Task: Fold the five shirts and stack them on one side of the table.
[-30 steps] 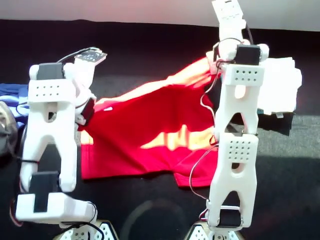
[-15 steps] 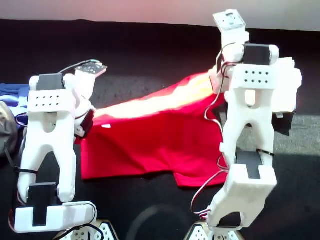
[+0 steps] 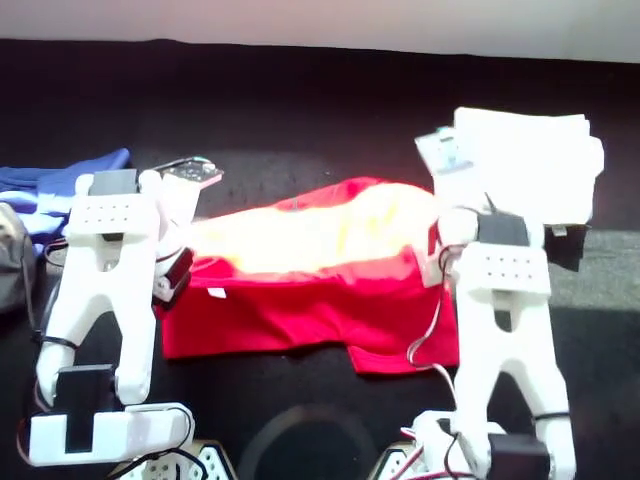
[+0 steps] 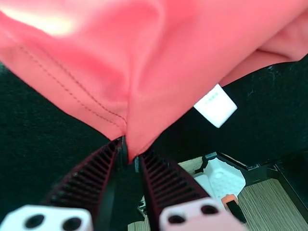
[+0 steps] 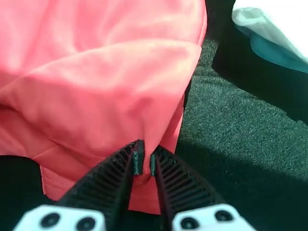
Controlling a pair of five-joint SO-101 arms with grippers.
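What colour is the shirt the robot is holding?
A red shirt, clearest in the high view.

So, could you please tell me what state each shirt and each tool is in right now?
red shirt: half folded, upper layer doubled over the lower one, pinched at both ends.
blue shirt: unfolded, bunched at the table's left side.
white shirt: folded, lying at the right side.
left tool: shut on the red shirt's edge.
right tool: shut on the red shirt's edge.

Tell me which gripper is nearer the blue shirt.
Left. The left gripper pinches the red shirt at the edge nearest the blue shirt; the right gripper pinches its opposite edge, farther away.
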